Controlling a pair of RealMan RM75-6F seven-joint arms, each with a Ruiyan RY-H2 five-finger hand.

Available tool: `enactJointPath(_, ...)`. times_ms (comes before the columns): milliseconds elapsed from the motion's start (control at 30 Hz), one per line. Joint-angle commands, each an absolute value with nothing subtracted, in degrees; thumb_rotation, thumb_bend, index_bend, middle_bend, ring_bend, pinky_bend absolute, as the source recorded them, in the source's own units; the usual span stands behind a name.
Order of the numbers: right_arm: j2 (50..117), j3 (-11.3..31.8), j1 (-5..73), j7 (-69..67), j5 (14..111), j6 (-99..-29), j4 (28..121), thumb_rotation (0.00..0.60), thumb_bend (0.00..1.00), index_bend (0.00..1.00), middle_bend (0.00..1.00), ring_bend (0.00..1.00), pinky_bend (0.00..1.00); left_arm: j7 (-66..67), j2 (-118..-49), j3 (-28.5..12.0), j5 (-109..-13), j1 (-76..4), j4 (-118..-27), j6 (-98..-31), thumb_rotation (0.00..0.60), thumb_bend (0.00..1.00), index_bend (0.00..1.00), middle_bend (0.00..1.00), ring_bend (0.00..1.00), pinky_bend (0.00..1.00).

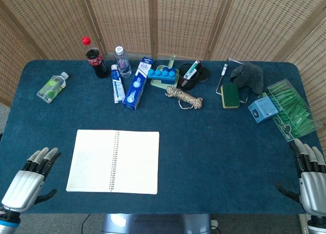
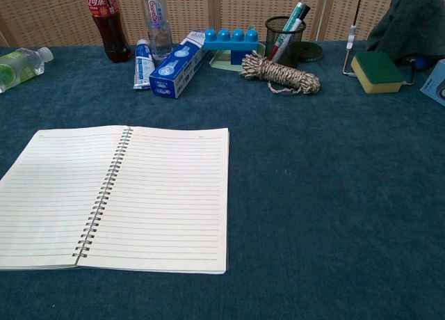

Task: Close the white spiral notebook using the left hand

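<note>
Woven cane screens back my view, and below them a dark blue cloth-covered table point(image 1: 214, 152) fills the frame. On its near-left part the white spiral notebook point(image 1: 113, 162) lies flat and open, lined pages showing on both sides of the wire spine, which runs from front to back. My left hand point(image 1: 31, 177) hovers over the near-left corner, just to the left of the notebook and apart from it, fingers spread and holding nothing. My right hand point(image 1: 309, 172) hovers over the near-right corner, well away from the notebook, fingers likewise loose and empty; neither hand shows in the chest view. Between the left hand and the notebook's left page I see only bare cloth. Everything else lines the far edge, well apart from the notebook: a green-labelled bottle point(image 1: 52, 87) lying on its side at far left, a cola bottle point(image 1: 94, 58) and a clear water bottle point(image 1: 122, 61) upright, a toothpaste tube point(image 1: 117, 84) beside a blue toothpaste box point(image 1: 138, 83), blue toy bricks point(image 1: 162, 72), a black mesh pen cup point(image 1: 189, 75), a coil of rope point(image 1: 184, 97), a green and yellow sponge point(image 1: 230, 95), a grey cloth point(image 1: 248, 76), a small blue box point(image 1: 263, 108) and a green packet point(image 1: 290, 109).
</note>
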State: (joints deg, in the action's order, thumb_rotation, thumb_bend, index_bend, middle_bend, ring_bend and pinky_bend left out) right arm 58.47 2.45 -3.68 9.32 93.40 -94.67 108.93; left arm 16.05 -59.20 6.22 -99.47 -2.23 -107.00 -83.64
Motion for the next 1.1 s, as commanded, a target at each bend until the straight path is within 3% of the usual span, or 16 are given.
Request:
enactJointPath(33, 58.4, 2.4, -3.7, 9.4, 93.3, -94.6, 109.0, 0.6, 0.0, 0.0, 0.0, 0.0, 0.0, 16.0, -59.2, 6.2, -99.5, -2.3, -107.0, -83.5, 0.6, 0.04, 0.0, 0.0, 0.0, 0.07)
enactJointPath(300, 58.5, 2.4, -3.7, 9.7, 93.4, -94.6, 109.6, 0.6, 0.0, 0.0, 0.0, 0.0, 0.0, 15.5, -59.1, 6.9, -100.5, -2.9, -107.2, -82.1, 0.6, 0.04, 0.0, 0.0, 0.0, 0.07)
enactJointPath(433, 58.4, 2.6, -3.3, 9.5, 92.6, -93.8, 109.8, 0.6, 0.0, 0.0, 0.0, 0.0, 0.0, 12.0, -58.3, 9.5, -104.4, -6.0, -107.5, -76.7, 0.6, 0.04, 0.0, 0.0, 0.0, 0.05)
enactJointPath(667, 57.7, 2.6, -3.3, 8.0, 92.3, -93.7, 109.6, 0.6, 0.0, 0.0, 0.0, 0.0, 0.0, 15.0, -59.5, 9.6, -105.0, -10.9, -110.0, -67.7, 0.6, 0.03, 0.0, 0.0, 0.0, 0.03)
enactJointPath(867, 56.7, 2.5, -4.2, 6.1, 92.9, -95.5, 109.9, 0.6, 0.0, 0.0, 0.0, 0.0, 0.0, 21.5, -61.8, 7.0, -99.2, -16.5, -114.2, -56.6, 0.6, 0.03, 0.0, 0.0, 0.0, 0.03)
enactJointPath(1100, 56.5, 2.3, -4.4, 5.7, 93.0, -95.6, 109.9, 0.6, 0.0, 0.0, 0.0, 0.0, 0.0, 28.2, -64.3, 4.4, -90.1, -20.2, -116.6, -49.7, 0.6, 0.03, 0.0, 0.0, 0.0, 0.02)
